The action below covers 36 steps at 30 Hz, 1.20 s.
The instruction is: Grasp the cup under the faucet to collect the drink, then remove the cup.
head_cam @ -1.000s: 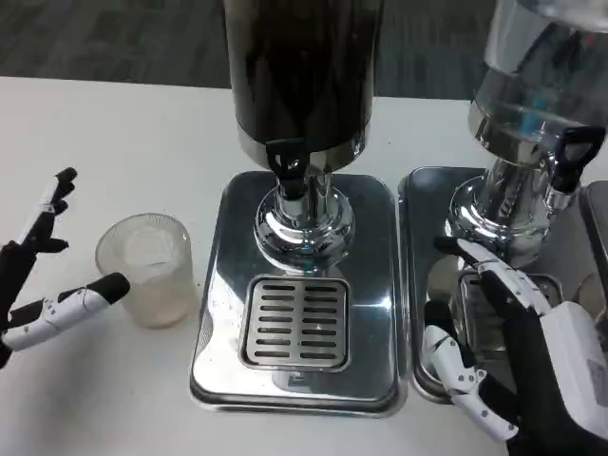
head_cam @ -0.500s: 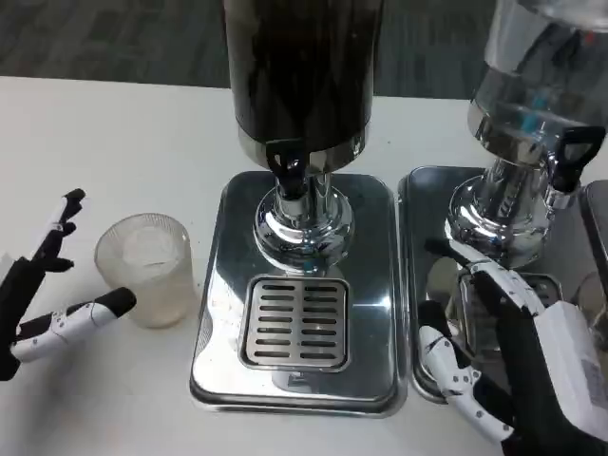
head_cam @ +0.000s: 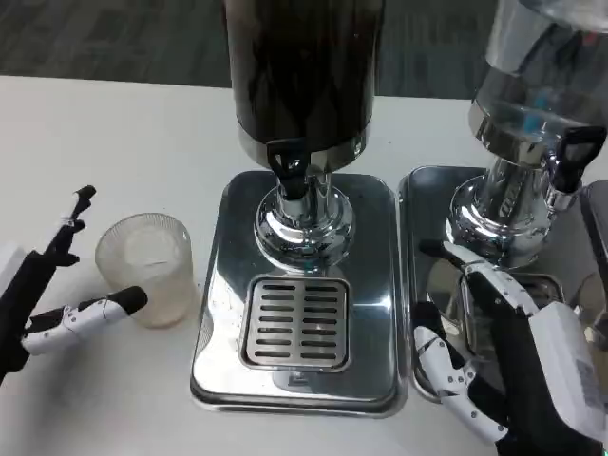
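A clear ribbed cup [head_cam: 146,267] stands upright on the white table, left of the steel drip tray [head_cam: 366,233] and well aside from the black faucet [head_cam: 289,168] of the dark drink dispenser [head_cam: 302,66]. My left hand [head_cam: 52,304] is at the left edge, fingers spread, with one fingertip close against the cup's lower left side; it holds nothing. My right hand [head_cam: 503,356] hovers over the right-hand tray with fingers apart and nothing in them.
A slotted grate [head_cam: 296,320] lies in the drip tray below the faucet. A second dispenser [head_cam: 541,104] with a clear tank stands on its own steel tray [head_cam: 418,237] at the right. White table [head_cam: 114,142] stretches to the left and behind the cup.
My left hand has moved down a little beside the cup. My right hand has barely moved. The cup has not moved.
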Motion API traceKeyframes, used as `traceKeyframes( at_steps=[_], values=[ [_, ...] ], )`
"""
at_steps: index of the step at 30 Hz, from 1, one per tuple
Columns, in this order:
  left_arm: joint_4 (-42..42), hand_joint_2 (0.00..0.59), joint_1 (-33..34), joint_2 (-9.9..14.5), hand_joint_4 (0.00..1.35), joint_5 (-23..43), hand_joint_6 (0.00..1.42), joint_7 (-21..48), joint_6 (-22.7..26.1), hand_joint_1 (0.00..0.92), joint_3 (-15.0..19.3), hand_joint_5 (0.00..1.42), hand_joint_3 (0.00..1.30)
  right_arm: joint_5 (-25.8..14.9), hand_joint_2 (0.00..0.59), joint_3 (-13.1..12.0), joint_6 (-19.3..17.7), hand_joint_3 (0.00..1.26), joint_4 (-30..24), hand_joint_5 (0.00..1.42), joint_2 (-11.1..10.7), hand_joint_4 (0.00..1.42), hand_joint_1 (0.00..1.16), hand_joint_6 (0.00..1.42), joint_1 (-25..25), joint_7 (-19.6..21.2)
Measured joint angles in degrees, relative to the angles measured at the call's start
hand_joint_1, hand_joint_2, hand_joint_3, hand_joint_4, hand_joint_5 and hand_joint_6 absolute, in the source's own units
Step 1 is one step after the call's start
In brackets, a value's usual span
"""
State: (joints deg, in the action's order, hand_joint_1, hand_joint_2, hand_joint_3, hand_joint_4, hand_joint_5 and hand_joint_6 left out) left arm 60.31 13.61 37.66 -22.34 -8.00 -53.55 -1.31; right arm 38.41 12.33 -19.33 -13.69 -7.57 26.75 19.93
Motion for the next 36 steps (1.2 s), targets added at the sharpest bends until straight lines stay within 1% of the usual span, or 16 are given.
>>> traceKeyframes(
  at_steps=[4,7,10,18,28,36],
  values=[
    [1.37,0.008,0.96,0.02,0.00,-0.68,0.30,-0.60,0.64,0.160,-1.13,0.10,0.00,-0.02,0.422,0.00,0.00,0.27,0.00,0.19,0.03,0.21,0.34,0.15,-0.06,-0.02],
    [2.07,0.011,1.74,0.09,0.00,-1.14,0.33,-1.21,1.26,0.164,-2.12,0.11,0.00,0.02,0.422,0.07,0.00,0.27,0.00,0.19,0.09,0.21,0.34,0.16,-0.09,-0.02],
    [2.83,0.011,2.94,0.43,0.00,-2.86,0.34,-2.56,1.88,0.165,-3.45,0.11,0.00,0.04,0.422,0.14,0.01,0.27,0.00,0.19,0.15,0.21,0.34,0.16,-0.05,-0.02],
    [4.61,0.011,5.05,0.43,0.00,-3.23,0.36,-3.80,2.93,0.165,-5.71,0.13,0.00,0.03,0.422,0.13,0.02,0.27,-0.03,0.19,0.16,0.21,0.34,0.16,0.34,-0.03],
    [7.10,0.014,8.20,0.43,0.00,-3.55,0.36,-3.83,3.38,0.172,-8.86,0.14,0.00,0.06,0.422,0.45,0.04,0.27,-0.06,0.19,0.32,0.21,0.34,0.17,0.26,-0.05],
    [8.83,0.018,10.10,0.43,0.00,-3.57,0.36,-3.08,3.35,0.180,-10.03,0.14,0.00,0.06,0.422,0.44,0.16,0.27,-0.26,0.19,0.30,0.21,0.34,0.18,0.46,-0.05]
  ],
)
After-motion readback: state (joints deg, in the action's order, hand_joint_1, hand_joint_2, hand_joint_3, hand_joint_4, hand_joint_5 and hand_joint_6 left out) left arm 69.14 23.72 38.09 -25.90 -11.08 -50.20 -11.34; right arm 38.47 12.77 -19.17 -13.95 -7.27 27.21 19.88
